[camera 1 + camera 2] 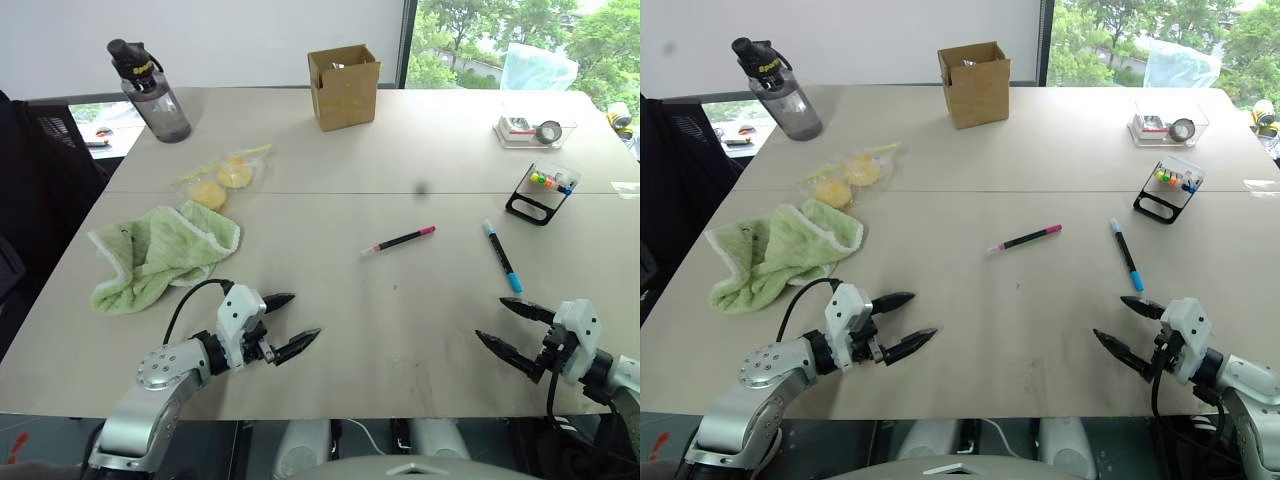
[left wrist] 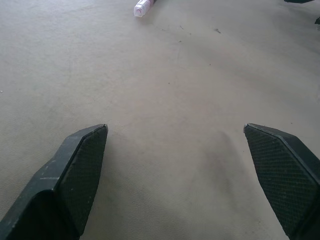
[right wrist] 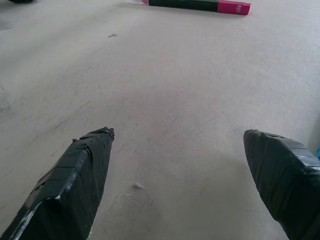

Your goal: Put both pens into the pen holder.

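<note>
A pale beige table [image 1: 330, 330] carries everything, a seam running across it from left to right. On the far half stand a grey water bottle [image 1: 152, 92], a brown cardboard box [image 1: 344, 87], a clear tray [image 1: 533, 128] holding a tape roll, and a clear pen holder [image 1: 545, 190] on a black stand. A clear bag of yellow pieces [image 1: 219, 178] straddles the seam. On the near half lie a green towel [image 1: 158, 253], a pink-capped pen [image 1: 399, 241] and, well apart from it, a blue-capped pen [image 1: 501, 256].
</note>
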`<state>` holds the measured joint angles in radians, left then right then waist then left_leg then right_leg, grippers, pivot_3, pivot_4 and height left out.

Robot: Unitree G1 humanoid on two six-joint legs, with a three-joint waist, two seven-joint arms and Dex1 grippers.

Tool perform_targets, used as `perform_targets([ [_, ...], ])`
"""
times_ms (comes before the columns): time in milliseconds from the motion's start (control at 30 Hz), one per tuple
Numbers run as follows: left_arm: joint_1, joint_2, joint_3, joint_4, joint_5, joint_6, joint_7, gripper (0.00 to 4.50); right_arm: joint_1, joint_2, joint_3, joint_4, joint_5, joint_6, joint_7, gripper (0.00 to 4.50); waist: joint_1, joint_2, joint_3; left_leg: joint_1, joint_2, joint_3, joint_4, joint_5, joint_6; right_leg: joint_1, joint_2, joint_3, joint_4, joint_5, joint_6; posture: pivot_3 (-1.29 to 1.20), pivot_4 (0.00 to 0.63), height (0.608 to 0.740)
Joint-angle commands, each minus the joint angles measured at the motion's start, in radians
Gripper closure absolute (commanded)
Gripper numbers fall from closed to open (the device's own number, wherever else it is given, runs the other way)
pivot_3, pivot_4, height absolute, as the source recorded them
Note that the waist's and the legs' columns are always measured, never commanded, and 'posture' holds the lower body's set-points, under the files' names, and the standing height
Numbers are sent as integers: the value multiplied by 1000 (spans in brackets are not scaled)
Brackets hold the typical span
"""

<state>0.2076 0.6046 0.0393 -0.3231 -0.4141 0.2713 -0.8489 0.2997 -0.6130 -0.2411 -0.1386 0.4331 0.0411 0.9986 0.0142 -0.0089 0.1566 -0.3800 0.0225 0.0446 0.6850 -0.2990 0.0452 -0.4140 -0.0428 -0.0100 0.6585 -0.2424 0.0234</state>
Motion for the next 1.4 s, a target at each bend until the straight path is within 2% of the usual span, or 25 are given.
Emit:
perform_targets([
  [33,4,-1,20,-27,-1,-25,1,0,-16,-8,1,-4,9,3,6,74,0,0,0,0,0,0,0,0,0,0,0,0,0,0,0,0,150,736],
  [567,-18,6,28,9,-8,-39,-18,0,-23,12,20,-6,-54,-4,-85,74,0,0,0,0,0,0,0,0,0,0,0,0,0,0,0,0,150,736],
  [833,-21,9,33,11,-6,-37,-28,0,-19,21,13,-21,-28,1,-86,74,0,0,0,0,0,0,0,0,0,0,0,0,0,0,0,0,150,736],
  [933,-45,7,49,21,-26,-27,-31,0,-56,45,-18,-43,16,29,-130,74,0,0,0,0,0,0,0,0,0,0,0,0,0,0,0,0,150,736],
  [1067,-124,18,99,45,-125,20,-79,0,-134,65,-36,-93,49,88,-219,74,-1,0,0,0,0,0,0,0,0,0,0,0,1,0,0,0,150,736],
  [1400,-291,162,146,4,-273,145,-240,0,-301,92,40,-4,-198,273,-544,74,-1,-1,1,-2,-1,0,0,0,0,-1,4,0,0,1,2,0,150,736],
])
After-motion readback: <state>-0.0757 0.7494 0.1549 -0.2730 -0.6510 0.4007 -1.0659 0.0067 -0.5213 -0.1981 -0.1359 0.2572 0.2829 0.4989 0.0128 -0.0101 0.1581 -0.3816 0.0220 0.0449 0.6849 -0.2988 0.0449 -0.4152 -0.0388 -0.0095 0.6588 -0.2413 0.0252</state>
